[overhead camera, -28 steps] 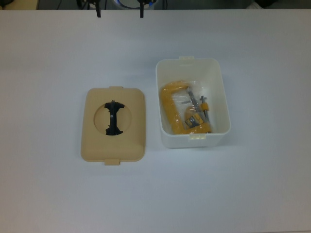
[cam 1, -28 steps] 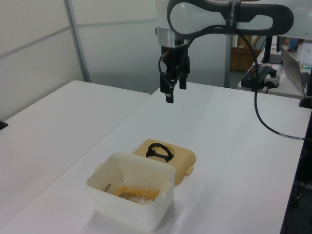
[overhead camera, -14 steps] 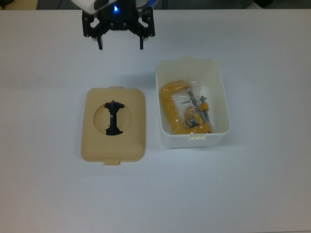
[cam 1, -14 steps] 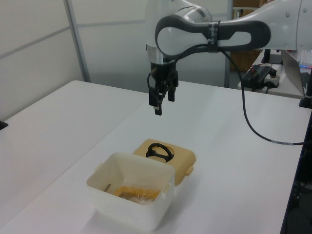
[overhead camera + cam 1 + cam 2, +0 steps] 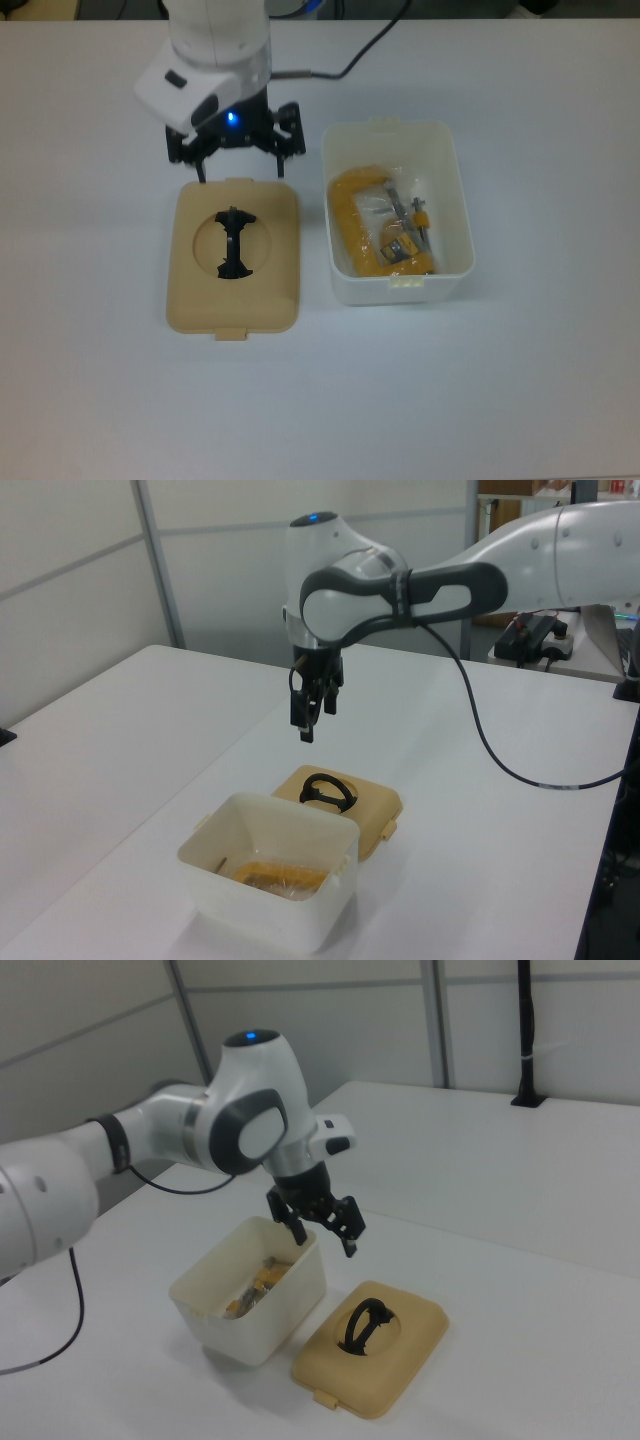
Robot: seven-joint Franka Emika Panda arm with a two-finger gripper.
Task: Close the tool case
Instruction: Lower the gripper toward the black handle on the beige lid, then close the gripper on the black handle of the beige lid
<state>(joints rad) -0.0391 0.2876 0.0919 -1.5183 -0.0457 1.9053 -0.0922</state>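
White table (image 5: 520,400): my gripper (image 5: 240,166), fingers apart, has come from the far edge to above the lid (image 5: 233,300), which lies mid-table beside the open tub (image 5: 450,180); grasping its handle (image 5: 234,243) looks next.

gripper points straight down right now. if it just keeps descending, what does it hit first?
Probably the lid, near its far edge beside the bare table; depth is unclear. The open gripper hangs above that edge, short of the black handle.

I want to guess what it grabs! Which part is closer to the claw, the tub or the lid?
The tan lid; the gripper hovers above its far edge, while the white tub sits off beside it.
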